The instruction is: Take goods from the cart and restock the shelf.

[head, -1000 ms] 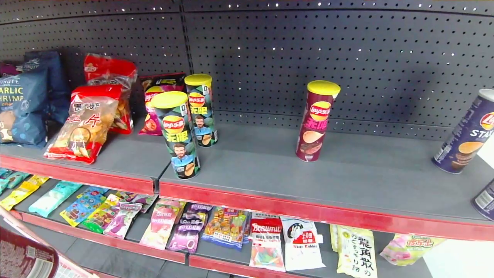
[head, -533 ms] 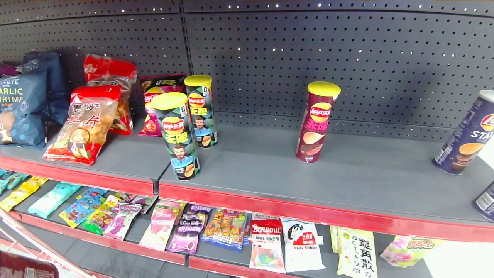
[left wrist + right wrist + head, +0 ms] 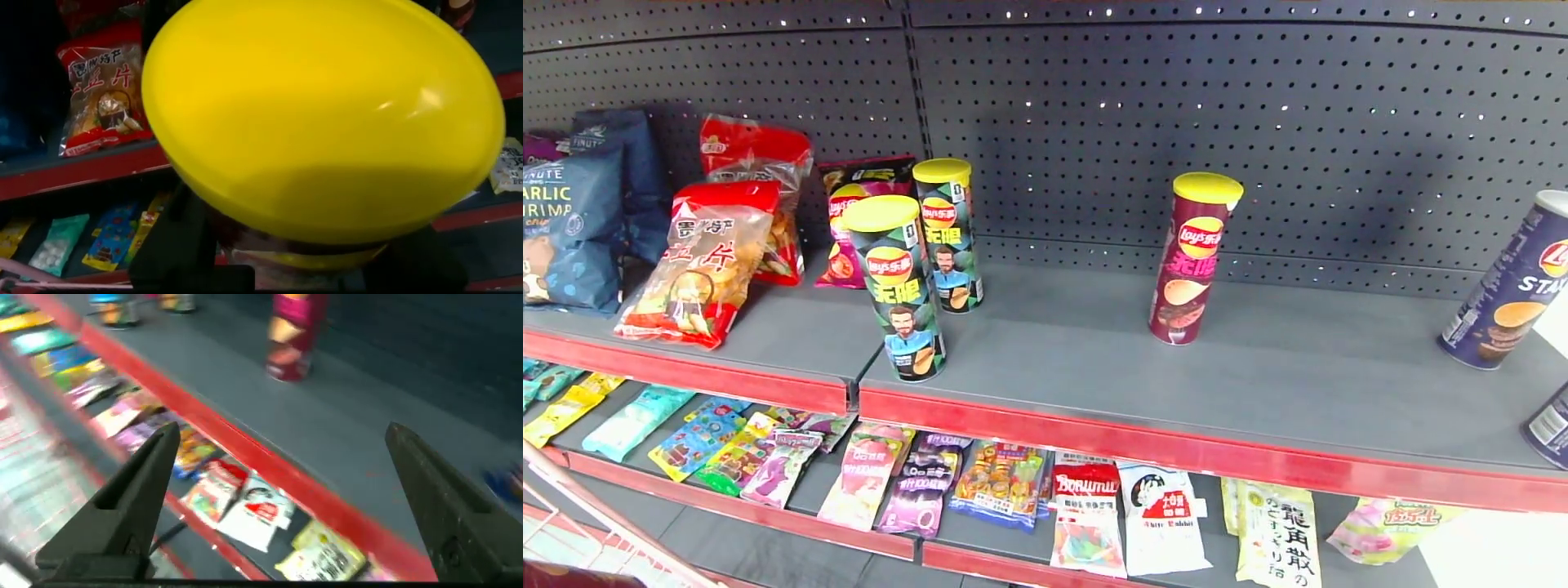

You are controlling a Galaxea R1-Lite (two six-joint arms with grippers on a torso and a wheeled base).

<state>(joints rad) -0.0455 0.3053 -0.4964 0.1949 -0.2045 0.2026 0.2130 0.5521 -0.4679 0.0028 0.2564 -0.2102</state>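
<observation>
From where I stand, the left gripper (image 3: 298,263) is closed around the body of a chip canister (image 3: 323,114). Its dark fingers (image 3: 176,253) sit on either side of the tube, just under the broad yellow lid. The canister is held out in front of the shelf (image 3: 1298,384), not on it, facing the end where the red snack bag (image 3: 102,98) lies. I'd judge it a light thing: a stiff card tube with a glossy skin that could slide in a loose grip and dent under a hard one, and the chips inside are brittle. The body is the right place to hold it, since the plastic lid would likely pop off if pinched. Being tall and narrow, it may tip unless set down flat and upright, as the maroon canister (image 3: 1194,257) stands on the shelf. The right gripper (image 3: 282,510) hangs in front of the shelf with its fingers spread wide, holding nothing.
</observation>
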